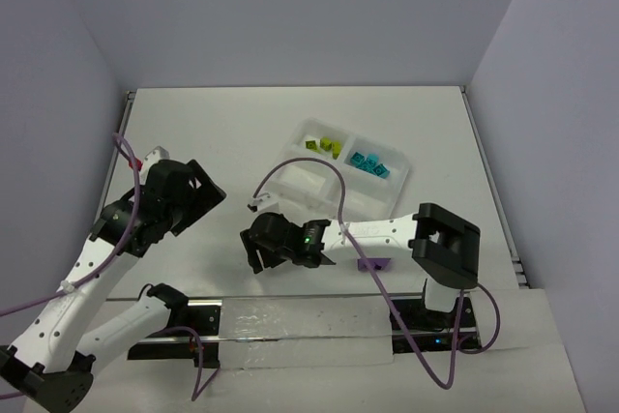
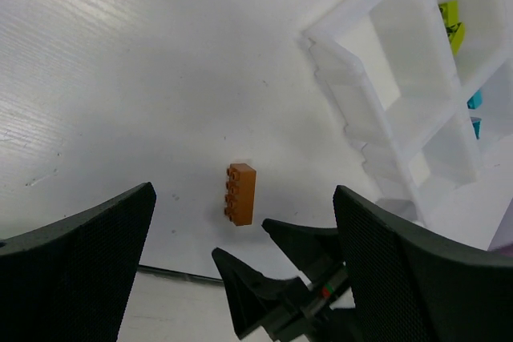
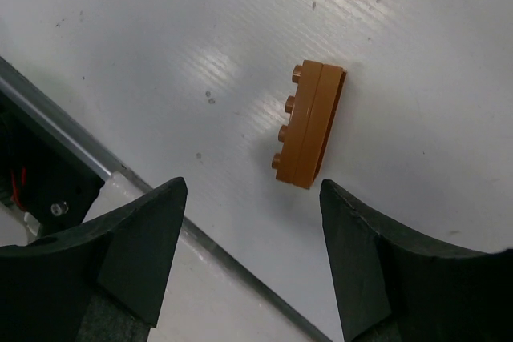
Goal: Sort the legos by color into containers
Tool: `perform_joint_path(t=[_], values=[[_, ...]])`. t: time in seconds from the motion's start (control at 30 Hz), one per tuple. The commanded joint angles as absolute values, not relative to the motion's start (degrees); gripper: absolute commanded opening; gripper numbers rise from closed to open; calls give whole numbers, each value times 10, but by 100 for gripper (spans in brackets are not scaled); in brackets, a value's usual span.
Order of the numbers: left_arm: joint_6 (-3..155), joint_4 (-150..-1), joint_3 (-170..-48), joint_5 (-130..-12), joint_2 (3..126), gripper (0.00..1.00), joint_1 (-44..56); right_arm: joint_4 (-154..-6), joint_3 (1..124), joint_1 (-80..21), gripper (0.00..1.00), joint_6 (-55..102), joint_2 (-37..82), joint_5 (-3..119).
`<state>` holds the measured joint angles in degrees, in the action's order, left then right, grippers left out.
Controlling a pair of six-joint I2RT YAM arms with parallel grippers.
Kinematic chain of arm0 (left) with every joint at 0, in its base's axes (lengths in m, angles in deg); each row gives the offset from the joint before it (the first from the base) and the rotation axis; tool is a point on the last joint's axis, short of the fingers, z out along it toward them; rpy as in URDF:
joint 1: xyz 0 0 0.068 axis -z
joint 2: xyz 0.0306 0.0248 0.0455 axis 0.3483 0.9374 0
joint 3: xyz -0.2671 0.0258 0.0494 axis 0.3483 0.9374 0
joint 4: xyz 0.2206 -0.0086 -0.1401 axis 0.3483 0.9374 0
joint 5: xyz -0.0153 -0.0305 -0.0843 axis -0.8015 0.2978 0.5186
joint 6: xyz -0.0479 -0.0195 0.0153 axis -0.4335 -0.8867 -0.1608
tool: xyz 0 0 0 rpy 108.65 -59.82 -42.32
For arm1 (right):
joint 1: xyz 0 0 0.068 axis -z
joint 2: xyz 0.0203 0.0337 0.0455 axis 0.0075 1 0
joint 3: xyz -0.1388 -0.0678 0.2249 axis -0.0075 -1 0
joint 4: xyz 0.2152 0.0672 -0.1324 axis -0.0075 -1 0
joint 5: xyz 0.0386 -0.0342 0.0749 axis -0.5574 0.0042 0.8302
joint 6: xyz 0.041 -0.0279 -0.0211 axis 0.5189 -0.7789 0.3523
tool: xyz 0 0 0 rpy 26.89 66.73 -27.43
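Observation:
An orange-brown lego (image 3: 310, 124) lies on its side on the white table, just beyond my right gripper (image 3: 252, 190), which is open with nothing between its fingers. In the left wrist view the same lego (image 2: 240, 193) lies past the right gripper's black fingertips (image 2: 240, 286). My left gripper (image 2: 244, 194) is wide open and high above the table, holding nothing. In the top view the right gripper (image 1: 256, 253) hides the orange lego, and the left gripper (image 1: 208, 192) hovers to its left. The white tray (image 1: 290, 179) holds lime legos (image 1: 324, 145) and teal legos (image 1: 369, 163) in separate far containers. A purple lego (image 1: 375, 264) lies beside the right arm.
A long clear strip with black brackets (image 1: 300, 321) runs along the near edge, and its dark rail (image 3: 64, 130) lies just on the near side of the right gripper. Purple cables (image 1: 334, 181) loop over the tray's near containers. White walls enclose the table on three sides.

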<state>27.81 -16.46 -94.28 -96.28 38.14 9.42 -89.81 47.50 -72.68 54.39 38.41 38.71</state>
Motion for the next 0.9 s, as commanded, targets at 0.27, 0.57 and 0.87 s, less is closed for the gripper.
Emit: perform_joint_path(t=[0.27, 0.57, 0.87], values=[[296, -180, -940, -949, 369, 99, 90, -925, 542, -730, 61, 573, 460, 321], [295, -199, -931, -942, 386, 99, 90, -925, 541, -730, 41, 572, 469, 307], [311, -248, -905, -895, 409, 99, 90, -891, 493, -730, 7, 567, 377, 305]])
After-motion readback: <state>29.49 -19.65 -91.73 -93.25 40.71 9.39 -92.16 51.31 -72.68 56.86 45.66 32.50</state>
